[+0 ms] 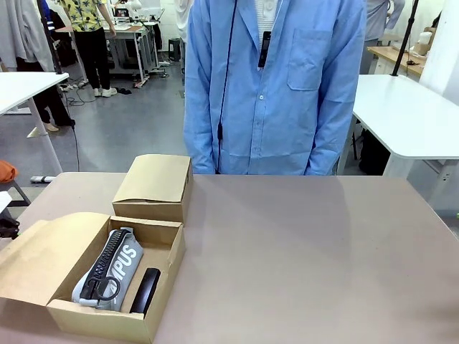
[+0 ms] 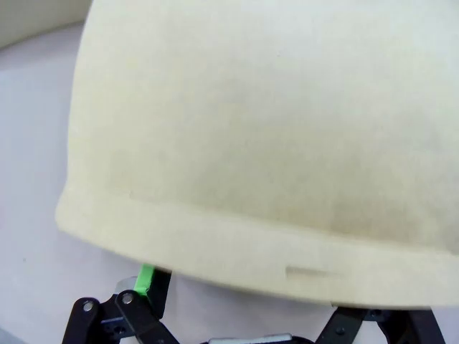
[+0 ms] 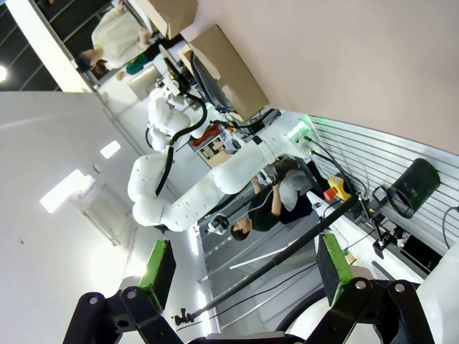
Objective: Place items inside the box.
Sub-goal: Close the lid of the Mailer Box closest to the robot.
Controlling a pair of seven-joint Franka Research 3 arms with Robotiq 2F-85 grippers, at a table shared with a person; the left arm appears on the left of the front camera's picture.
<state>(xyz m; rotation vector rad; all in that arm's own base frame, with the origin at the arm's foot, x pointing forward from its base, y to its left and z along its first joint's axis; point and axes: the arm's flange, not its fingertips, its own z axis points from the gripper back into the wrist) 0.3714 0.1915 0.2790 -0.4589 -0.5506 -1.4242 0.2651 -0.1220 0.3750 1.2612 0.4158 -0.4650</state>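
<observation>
The open cardboard box (image 1: 162, 269) sits at the table's front left, its lid flap (image 1: 43, 252) folded out to the left. Inside lie a grey "CAMPUS" pencil case (image 1: 115, 264) and, to its right, a black stapler (image 1: 145, 290). In the left wrist view my left gripper (image 2: 244, 294) stands with its fingers (image 2: 147, 278) spread wide against a pale cardboard flap (image 2: 272, 143), which hides the tips. A black part of it shows at the table's left edge (image 1: 7, 228). My right gripper (image 3: 244, 272) is open and holds nothing, pointing away from the table.
A second, closed cardboard box (image 1: 154, 188) stands just behind the open one. A person in a blue shirt (image 1: 276, 86) stands at the far side with hands down. The brown table (image 1: 308, 258) lies bare to the right.
</observation>
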